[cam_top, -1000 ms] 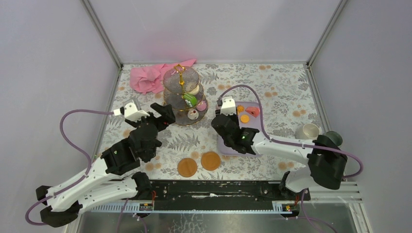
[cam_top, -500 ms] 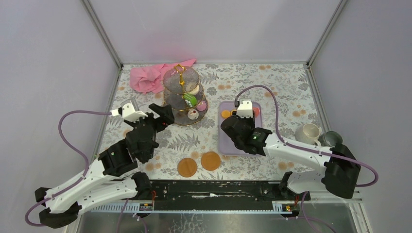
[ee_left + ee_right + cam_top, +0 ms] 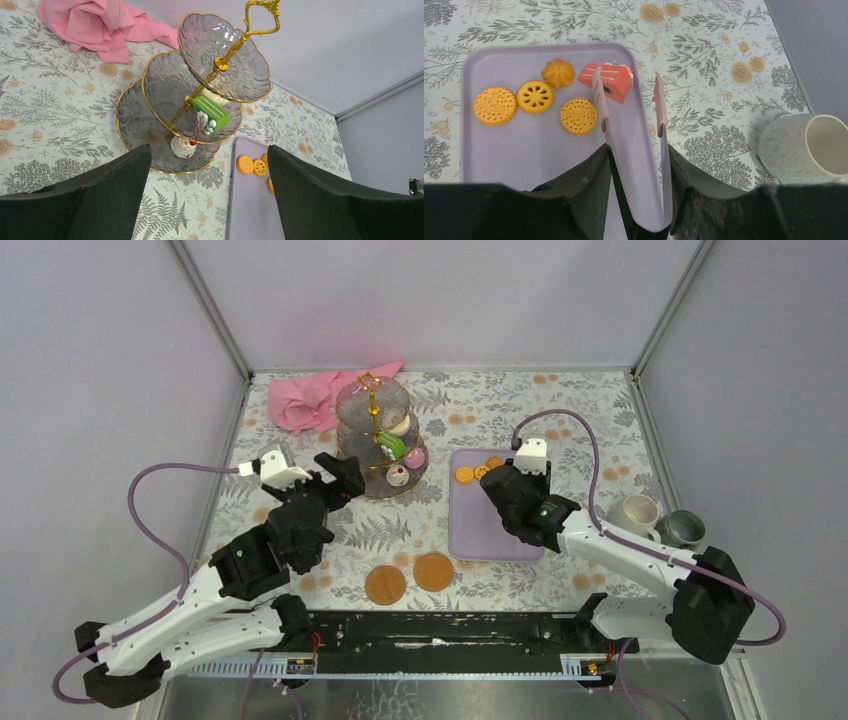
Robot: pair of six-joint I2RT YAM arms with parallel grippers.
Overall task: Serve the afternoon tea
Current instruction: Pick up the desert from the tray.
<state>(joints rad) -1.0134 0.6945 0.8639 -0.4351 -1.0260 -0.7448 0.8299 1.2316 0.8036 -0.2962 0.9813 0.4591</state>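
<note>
Up on the overhead view, the three-tier glass stand [image 3: 378, 445] sits toward the far left of the flowered tablecloth [image 3: 560, 410], with a pink cloth [image 3: 305, 400] just behind it. The left gripper [image 3: 340, 475] hangs just beside the stand, jaws wide apart and holding nothing. The right gripper [image 3: 497, 478] is over the far end of the lilac tray [image 3: 480, 535]. A cream mug [image 3: 635, 512] and a grey-green mug [image 3: 684, 528] stand side by side at the right, and two orange discs [image 3: 385, 585] lie near the front edge.

From the left wrist, the green cake [image 3: 211, 111] rests on the stand's middle tier and a cupcake [image 3: 181, 146] on the bottom one.

From the right wrist, the dark fingers [image 3: 584, 185] clamp the handles of the pink tongs [image 3: 664, 145]. The tong arms are spread and pinch nothing. One tip lies against a red cake slice [image 3: 616, 82], and the other is above the tray's right rim. Three orange biscuits [image 3: 495, 106] and a small swirl pastry [image 3: 558, 72] lie on the tray.
</note>
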